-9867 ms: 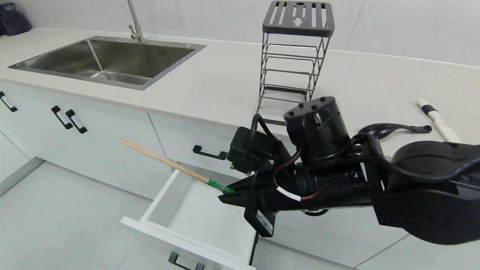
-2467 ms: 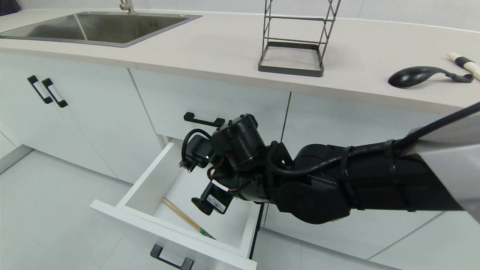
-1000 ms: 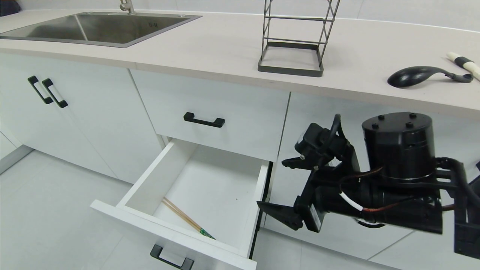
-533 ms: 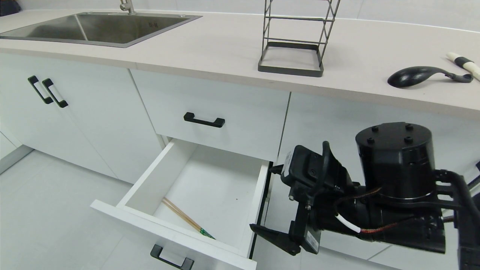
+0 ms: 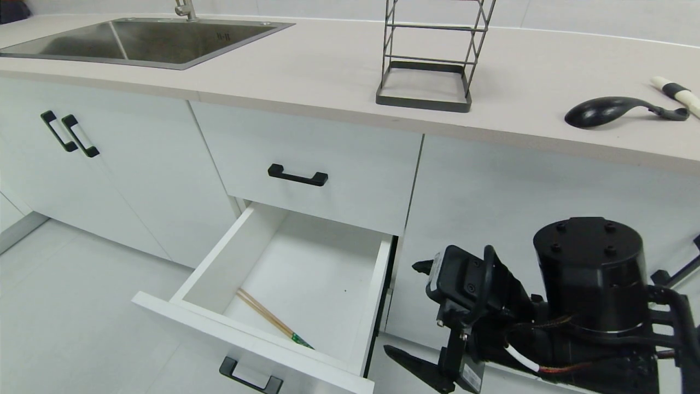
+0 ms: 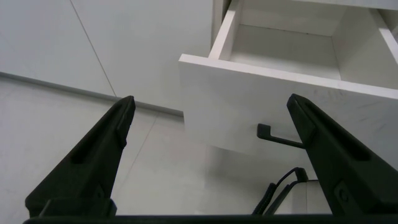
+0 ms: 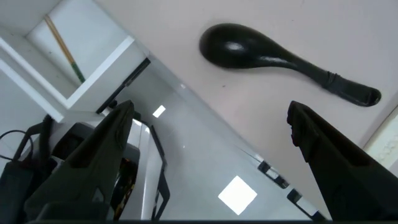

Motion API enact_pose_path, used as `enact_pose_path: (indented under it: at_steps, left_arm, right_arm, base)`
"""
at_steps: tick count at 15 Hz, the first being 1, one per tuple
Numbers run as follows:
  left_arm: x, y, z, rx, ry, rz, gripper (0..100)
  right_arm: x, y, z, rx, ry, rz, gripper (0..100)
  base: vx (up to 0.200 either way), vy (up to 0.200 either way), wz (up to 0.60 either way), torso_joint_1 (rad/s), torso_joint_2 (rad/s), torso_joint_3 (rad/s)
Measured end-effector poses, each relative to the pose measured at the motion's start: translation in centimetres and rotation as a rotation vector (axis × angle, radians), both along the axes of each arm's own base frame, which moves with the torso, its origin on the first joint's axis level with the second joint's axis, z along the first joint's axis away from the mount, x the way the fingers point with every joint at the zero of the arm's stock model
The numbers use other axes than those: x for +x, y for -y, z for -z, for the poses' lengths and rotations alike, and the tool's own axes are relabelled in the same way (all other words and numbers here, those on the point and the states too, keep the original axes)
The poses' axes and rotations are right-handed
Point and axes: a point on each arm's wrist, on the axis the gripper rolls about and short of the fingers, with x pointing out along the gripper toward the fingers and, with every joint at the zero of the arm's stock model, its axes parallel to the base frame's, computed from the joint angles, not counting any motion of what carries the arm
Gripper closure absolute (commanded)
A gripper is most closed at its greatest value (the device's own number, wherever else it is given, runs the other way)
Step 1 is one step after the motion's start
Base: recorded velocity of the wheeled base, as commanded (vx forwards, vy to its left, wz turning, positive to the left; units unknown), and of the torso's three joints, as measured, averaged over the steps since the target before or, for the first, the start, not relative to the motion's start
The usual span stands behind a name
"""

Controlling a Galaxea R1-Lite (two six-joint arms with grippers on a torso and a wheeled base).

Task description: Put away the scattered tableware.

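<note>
The left gripper (image 6: 209, 99) has its two fingers spread wide with nothing between them. It points at the white front panel of the open drawer (image 6: 236, 93), close to the black handle (image 6: 280, 134) of this panel. The right gripper (image 7: 209, 107) is also spread wide and carries nothing. It looks down on the front edge of the counter (image 7: 311, 25), and the black spoon (image 7: 261, 53) lies on the counter just beyond its fingertips. In the head view a black arm (image 5: 590, 273) hangs low before the white cabinet front (image 5: 492, 191), to the right of the open drawer; to which side it belongs I cannot tell. The open drawer is pulled out under a closed drawer (image 5: 306, 158). The chopsticks (image 5: 273, 318) lie flat on its bottom, slanted, with the green end near the front panel. On the counter the black spoon rests at the right, its bowl turned toward the wire rack (image 5: 424, 105) but well apart from it. A white utensil (image 5: 674, 90) with a black band lies just beside the end of the spoon's handle. The sink (image 5: 136, 38) is at the far left of the counter.
</note>
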Motion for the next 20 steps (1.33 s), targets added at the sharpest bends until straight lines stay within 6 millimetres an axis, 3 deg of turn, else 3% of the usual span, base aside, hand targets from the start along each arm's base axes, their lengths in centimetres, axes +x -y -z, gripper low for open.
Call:
enact_pose_path:
  at_steps: [6, 16, 20]
  left_arm:
    - [0.00, 0.00, 0.01, 0.000, -0.001, 0.000, 0]
    - [0.00, 0.00, -0.01, 0.000, 0.001, 0.000, 0]
    - [0.00, 0.00, 0.00, 0.000, 0.000, 0.000, 0]
  right_arm:
    - [-0.13, 0.26, 0.14, -0.009, 0.000, 0.014, 0]
    - [-0.11, 0.14, 0.15, -0.007, -0.001, 0.010, 0]
    - [0.02, 0.15, 0.13, -0.006, 0.000, 0.015, 0]
  base:
    - [0.000, 0.000, 0.00, 0.215, -0.15, -0.126]
    - [0.000, 0.000, 0.00, 0.176, -0.55, -0.214]
    - [0.000, 0.000, 0.00, 0.370, -0.48, -0.239]
